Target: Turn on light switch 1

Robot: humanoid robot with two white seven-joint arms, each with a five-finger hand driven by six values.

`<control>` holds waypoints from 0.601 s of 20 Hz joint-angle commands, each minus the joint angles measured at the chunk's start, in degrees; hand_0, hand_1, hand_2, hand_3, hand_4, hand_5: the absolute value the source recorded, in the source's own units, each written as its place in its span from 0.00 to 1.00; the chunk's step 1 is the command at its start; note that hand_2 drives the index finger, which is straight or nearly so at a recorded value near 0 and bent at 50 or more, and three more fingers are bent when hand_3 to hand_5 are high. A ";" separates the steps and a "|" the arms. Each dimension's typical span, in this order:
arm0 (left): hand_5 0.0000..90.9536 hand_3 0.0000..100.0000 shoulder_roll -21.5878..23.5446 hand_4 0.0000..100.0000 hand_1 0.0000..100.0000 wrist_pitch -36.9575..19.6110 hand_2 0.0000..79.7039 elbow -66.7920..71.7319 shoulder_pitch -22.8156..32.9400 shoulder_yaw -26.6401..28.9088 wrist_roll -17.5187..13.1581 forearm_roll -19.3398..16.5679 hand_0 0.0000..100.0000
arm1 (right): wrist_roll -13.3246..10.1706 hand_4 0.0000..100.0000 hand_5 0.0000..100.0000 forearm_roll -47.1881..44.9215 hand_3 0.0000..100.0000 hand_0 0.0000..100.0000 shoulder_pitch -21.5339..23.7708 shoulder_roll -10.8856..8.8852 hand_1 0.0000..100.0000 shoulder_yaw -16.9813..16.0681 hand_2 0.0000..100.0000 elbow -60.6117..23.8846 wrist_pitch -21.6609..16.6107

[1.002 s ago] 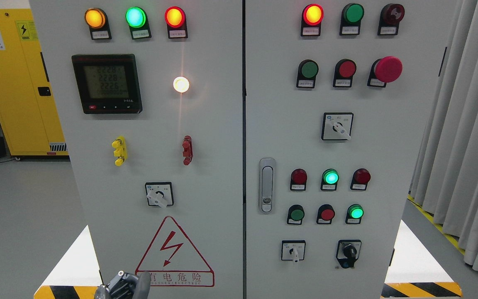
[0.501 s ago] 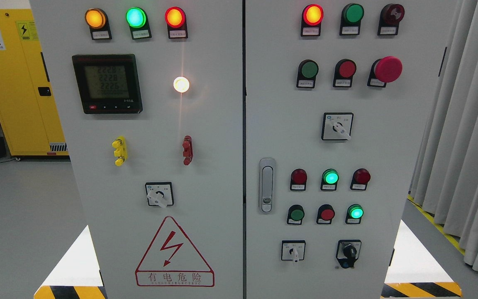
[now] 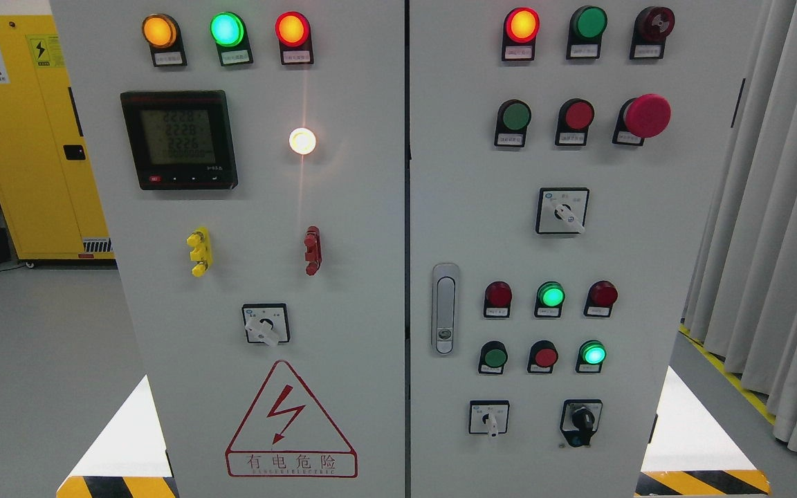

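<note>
No hands in view now; left hand dropped below frame since a second ago. White lamp [image 3: 302, 141] lit; hand state untellable; task likely done.

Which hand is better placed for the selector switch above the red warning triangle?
Left, likely. Neither hand is in view, but the selector switch sits left of the cabinet's centre seam, on the left arm's side.

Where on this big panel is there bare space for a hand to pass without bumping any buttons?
Bare metal lies between the white lamp and the cabinet seam, and left of the door latch. Below the meter, the gap between the yellow and red terminals is free. The right door's lower button cluster is crowded.
</note>
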 commanded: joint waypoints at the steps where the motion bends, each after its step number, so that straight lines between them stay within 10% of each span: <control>1: 0.00 0.15 0.57 0.22 0.33 0.41 0.00 32.70 0.25 0.04 -1.60 -2.05 0.17 | 0.04 0.00 0.00 0.00 0.00 0.00 0.00 0.00 0.50 0.00 0.04 0.00 -0.04; 6: 0.00 0.00 0.49 0.00 0.31 9.00 0.00 36.94 -1.07 -6.20 -1.60 -4.87 0.22 | 0.04 0.00 0.00 0.00 0.00 0.00 0.00 0.00 0.50 0.00 0.04 0.00 -0.04; 12: 0.00 0.00 0.31 0.00 0.28 12.54 0.00 45.19 -4.93 -10.68 -2.04 -4.35 0.25 | 0.04 0.00 0.00 0.00 0.00 0.00 0.00 0.00 0.50 0.00 0.04 0.00 -0.04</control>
